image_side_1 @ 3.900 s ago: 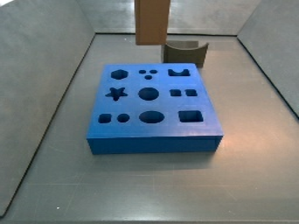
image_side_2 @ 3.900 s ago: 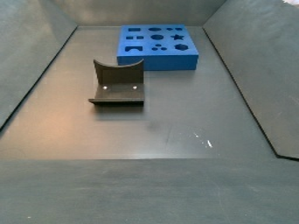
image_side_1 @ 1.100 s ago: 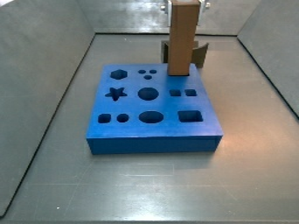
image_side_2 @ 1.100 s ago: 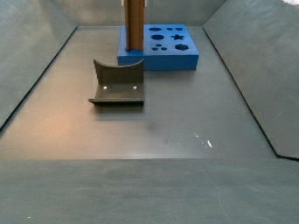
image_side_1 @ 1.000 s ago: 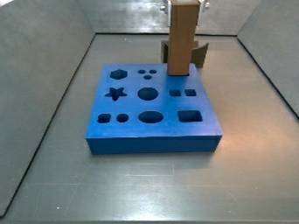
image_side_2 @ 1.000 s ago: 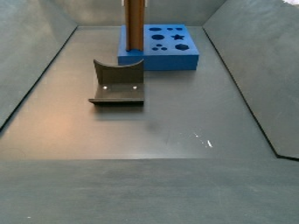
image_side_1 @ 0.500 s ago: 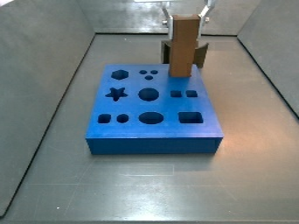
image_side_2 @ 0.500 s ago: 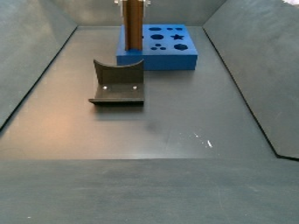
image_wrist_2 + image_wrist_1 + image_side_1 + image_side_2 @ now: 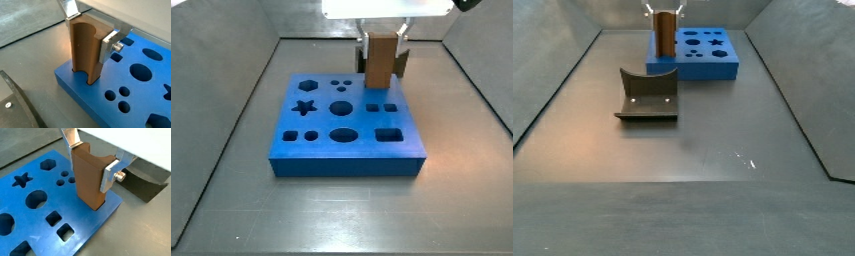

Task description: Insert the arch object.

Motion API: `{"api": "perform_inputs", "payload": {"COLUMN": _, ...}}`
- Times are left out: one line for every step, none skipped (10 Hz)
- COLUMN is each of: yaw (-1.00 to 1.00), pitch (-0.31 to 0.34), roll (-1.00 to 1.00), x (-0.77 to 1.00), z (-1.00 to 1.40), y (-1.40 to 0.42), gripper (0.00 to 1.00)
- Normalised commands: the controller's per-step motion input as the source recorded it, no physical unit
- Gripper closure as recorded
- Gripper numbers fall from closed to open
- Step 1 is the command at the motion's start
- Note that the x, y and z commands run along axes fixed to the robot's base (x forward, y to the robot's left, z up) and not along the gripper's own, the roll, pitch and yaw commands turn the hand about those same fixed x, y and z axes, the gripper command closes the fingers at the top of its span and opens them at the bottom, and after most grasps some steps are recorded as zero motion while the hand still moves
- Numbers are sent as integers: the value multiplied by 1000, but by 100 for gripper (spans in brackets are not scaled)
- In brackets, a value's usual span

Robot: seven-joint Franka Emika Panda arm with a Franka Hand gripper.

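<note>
The arch object [image 9: 380,62] is a tall orange-brown bar with a semicircular groove down one side, plain in a wrist view [image 9: 83,50]. It stands upright with its lower end in the arch-shaped hole at a corner of the blue board [image 9: 358,148]. My gripper [image 9: 381,38] is shut on the bar's upper end, one silver finger [image 9: 109,174] on each side. Both wrist views show the grip [image 9: 90,160] [image 9: 90,31]. In a side view the bar [image 9: 665,40] rises from the board's near left corner [image 9: 714,68].
The board [image 9: 87,228] has several other shaped holes: star, circles, ovals, squares, hexagon. The dark fixture [image 9: 647,95] with a curved back stands on the grey floor beside the board; it also shows behind the bar [image 9: 401,60]. Grey walls ring the floor.
The bar has come down into the board's arch hole, so less of it stands above the board. The gripper has descended with it and now shows in both side views.
</note>
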Motion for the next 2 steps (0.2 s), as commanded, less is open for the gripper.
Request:
{"api": "perform_inputs", "payload": {"yaw": 0, "pitch": -50, "roll": -73, "x": 0, "z": -71, "y": 23, "gripper": 100}}
{"api": "perform_inputs", "payload": {"yaw": 0, "pitch": 1, "roll": 0, "x": 0, "z": 0, "y": 0, "gripper": 100}}
